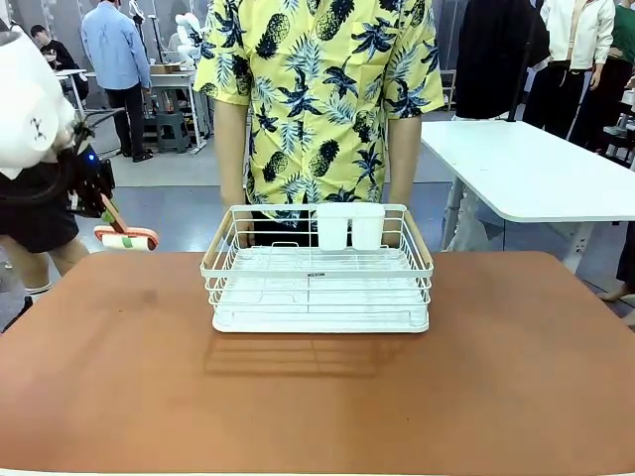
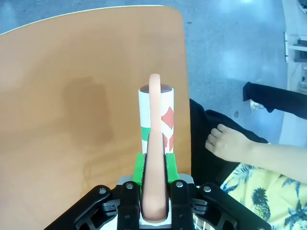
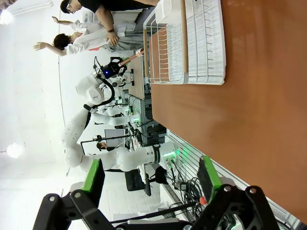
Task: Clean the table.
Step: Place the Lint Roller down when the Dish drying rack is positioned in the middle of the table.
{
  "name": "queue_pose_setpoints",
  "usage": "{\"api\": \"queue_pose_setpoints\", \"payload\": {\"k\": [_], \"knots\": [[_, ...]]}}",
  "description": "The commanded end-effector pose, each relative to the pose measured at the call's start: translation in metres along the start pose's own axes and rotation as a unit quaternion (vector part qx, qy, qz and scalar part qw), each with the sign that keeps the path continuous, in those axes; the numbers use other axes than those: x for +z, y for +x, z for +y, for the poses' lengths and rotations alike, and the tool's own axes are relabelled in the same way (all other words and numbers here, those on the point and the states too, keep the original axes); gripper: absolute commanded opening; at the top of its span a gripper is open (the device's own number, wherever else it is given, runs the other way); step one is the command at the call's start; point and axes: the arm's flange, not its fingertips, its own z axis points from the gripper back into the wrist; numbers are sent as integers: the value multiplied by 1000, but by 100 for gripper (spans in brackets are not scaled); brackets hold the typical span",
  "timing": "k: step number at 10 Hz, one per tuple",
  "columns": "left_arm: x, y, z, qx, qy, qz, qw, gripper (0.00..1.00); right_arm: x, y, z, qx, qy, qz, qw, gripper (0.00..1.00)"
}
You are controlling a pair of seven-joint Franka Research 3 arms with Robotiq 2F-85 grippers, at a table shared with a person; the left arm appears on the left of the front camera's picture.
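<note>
Left pincer clamped on lint roller above the table; right pincer spread wide, wire rack beyond.

One reddish-brown table, one white wire rack on it, two white cups in the rack; one lint roller, one white-topped table behind, one person in a yellow pineapple shirt

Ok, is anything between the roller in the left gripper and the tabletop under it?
Nothing visible. The left gripper holds the lint roller over the table's bare far-left corner; the white wire rack stands at mid-table, off to the side.
</note>
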Motion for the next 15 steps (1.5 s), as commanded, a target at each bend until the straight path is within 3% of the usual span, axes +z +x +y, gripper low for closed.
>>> {"api": "queue_pose_setpoints", "payload": {"k": [1,5,12,13,14,15], "knots": [[-17,2,12,13,-29,4,999,21,1,-1,2,3,2,0,1000,100],[-44,-5,33,-8,-17,1,1000,21,1,-1,2,3,2,0,1000,100],[-59,-12,55,6,-2,6,1000,21,1,-1,2,3,2,0,1000,100],[-56,-13,56,6,-2,7,1000,26,1,-1,2,3,2,0,1000,100],[-54,-13,57,8,-2,6,1000,39,1,-1,2,3,2,0,1000,100],[-50,-13,58,9,3,9,1000,43,1,-1,2,3,2,0,1000,100]]}}
